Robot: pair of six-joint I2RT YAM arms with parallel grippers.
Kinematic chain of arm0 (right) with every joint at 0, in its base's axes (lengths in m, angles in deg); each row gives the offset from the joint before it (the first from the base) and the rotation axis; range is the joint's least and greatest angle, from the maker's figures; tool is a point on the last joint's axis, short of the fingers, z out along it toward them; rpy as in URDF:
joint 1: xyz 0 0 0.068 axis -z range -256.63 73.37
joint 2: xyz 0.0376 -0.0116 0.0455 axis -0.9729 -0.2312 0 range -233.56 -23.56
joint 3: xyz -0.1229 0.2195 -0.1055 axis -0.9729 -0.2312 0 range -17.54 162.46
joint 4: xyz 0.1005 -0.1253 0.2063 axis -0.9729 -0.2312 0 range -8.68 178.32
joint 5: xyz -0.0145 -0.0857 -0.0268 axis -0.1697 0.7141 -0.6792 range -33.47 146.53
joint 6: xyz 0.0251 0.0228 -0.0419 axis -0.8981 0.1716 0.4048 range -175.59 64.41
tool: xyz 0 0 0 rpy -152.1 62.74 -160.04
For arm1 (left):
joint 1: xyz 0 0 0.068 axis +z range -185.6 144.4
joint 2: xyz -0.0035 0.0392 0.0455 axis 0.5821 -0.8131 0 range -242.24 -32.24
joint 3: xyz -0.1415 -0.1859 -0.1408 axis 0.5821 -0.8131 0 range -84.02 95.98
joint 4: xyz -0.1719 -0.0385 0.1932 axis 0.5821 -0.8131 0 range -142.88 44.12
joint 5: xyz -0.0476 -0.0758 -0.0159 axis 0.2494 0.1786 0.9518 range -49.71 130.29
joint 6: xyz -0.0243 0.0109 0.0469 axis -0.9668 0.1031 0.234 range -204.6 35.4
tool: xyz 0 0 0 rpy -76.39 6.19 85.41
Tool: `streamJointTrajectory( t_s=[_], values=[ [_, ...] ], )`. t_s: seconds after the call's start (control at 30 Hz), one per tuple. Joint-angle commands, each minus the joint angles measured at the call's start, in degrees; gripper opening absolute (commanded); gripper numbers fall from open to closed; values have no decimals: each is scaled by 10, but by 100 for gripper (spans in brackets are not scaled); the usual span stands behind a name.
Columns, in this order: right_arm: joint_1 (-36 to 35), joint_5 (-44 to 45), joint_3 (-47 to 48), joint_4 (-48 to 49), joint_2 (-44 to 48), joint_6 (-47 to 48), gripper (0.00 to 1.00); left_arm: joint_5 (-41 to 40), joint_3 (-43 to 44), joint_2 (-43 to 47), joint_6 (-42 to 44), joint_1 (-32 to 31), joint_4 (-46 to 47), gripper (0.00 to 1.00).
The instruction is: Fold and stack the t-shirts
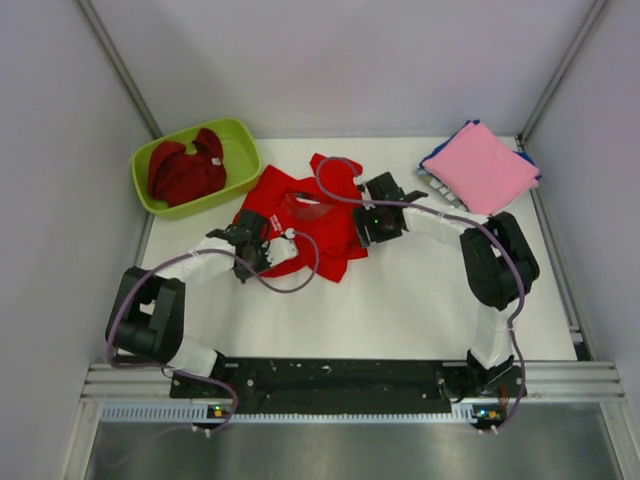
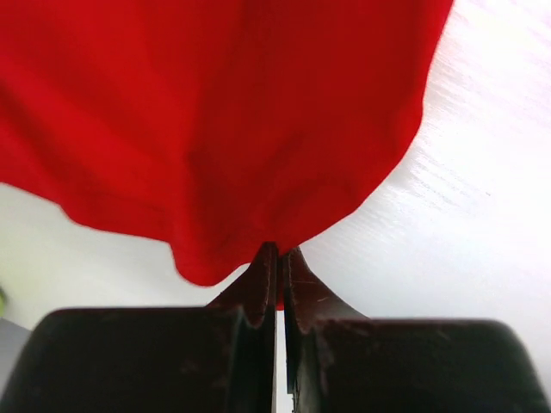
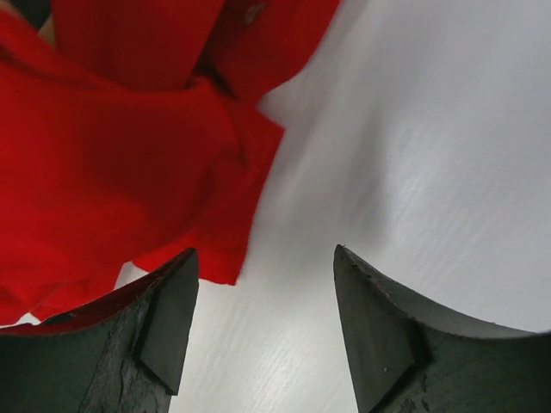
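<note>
Red tee (image 1: 325, 235) lies crumpled, left gripper (image 2: 277, 262) pinched tight on its near-left edge, right gripper (image 3: 263, 258) gaping wide at its right side. Spreading looks to be the step in hand; next, the right should close on cloth.

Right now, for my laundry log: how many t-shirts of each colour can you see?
bright red t-shirt: 1
dark red t-shirt: 1, in the green tub
pink t-shirt: 1
blue t-shirt: at least 1, only edges show under the pink
Total: at least 4
</note>
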Motion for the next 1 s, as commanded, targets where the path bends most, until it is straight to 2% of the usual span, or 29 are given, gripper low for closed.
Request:
streamJointTrajectory(
  t_s=[0.0,0.07,0.17,0.23,0.3,0.33,0.37,0.5,0.67,0.8,0.97],
  values=[
    [-28,-23,-11,82,1,-42,64,18,27,73,-50,3,32,0],
    [-32,-20,-9,82,-14,-48,64,63,30,102,-51,3,27,0],
    [-37,-6,-24,84,-31,-57,63,81,37,125,-62,3,8,0],
    [-37,-16,-34,85,-44,-67,57,76,53,125,-76,5,-2,0],
    [-37,-25,-40,87,-56,-72,34,78,72,129,-89,12,-9,0],
    [-37,-30,-42,86,-57,-73,20,85,86,130,-99,17,-11,0],
    [-35,-38,-44,87,-53,-73,0,90,100,131,-110,22,-17,0],
    [-2,-45,-61,87,16,-79,0,64,167,136,-138,38,-37,0],
    [70,-32,-42,58,169,-54,0,-1,297,144,-130,54,-100,0],
    [72,43,46,-1,278,22,0,55,443,151,-119,54,-196,0],
    [72,65,142,-47,377,88,0,119,623,179,-98,54,-274,0]
  ],
)
